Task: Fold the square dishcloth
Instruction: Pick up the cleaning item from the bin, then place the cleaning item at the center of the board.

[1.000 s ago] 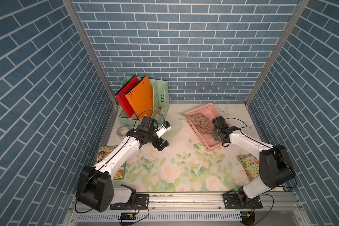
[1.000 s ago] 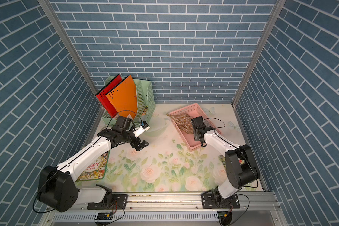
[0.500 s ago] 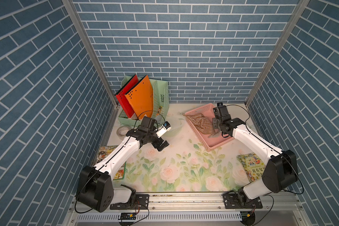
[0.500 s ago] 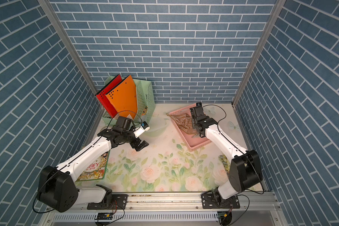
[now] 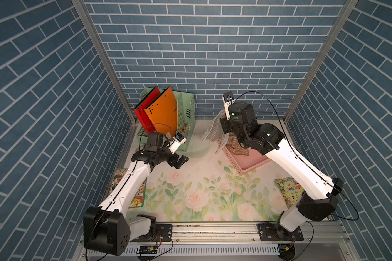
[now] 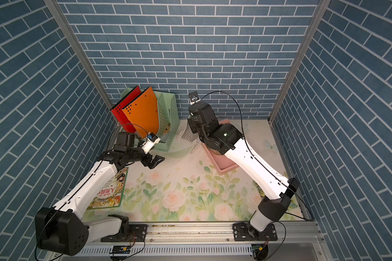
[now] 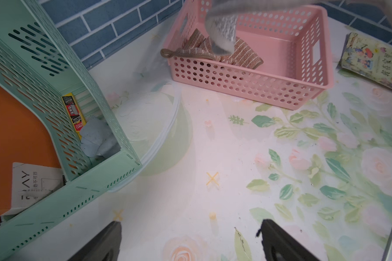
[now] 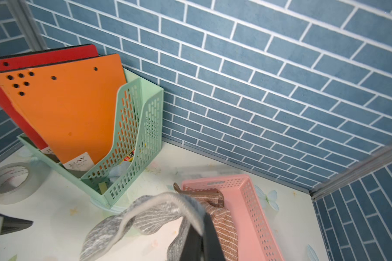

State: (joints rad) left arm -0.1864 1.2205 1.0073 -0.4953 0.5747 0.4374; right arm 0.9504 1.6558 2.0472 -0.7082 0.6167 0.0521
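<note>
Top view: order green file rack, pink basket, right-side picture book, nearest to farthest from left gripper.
From the left gripper:
1. Green file rack, just behind it, toward the back wall.
2. Pink basket, across the table, under the right arm.
3. Picture book, far right, toward the front.

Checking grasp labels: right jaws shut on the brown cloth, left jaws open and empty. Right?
Not quite: right jaws are shut on the grey cloth; the brown cloth lies in the pink basket, per the right wrist view. Left jaws open, empty.
</note>
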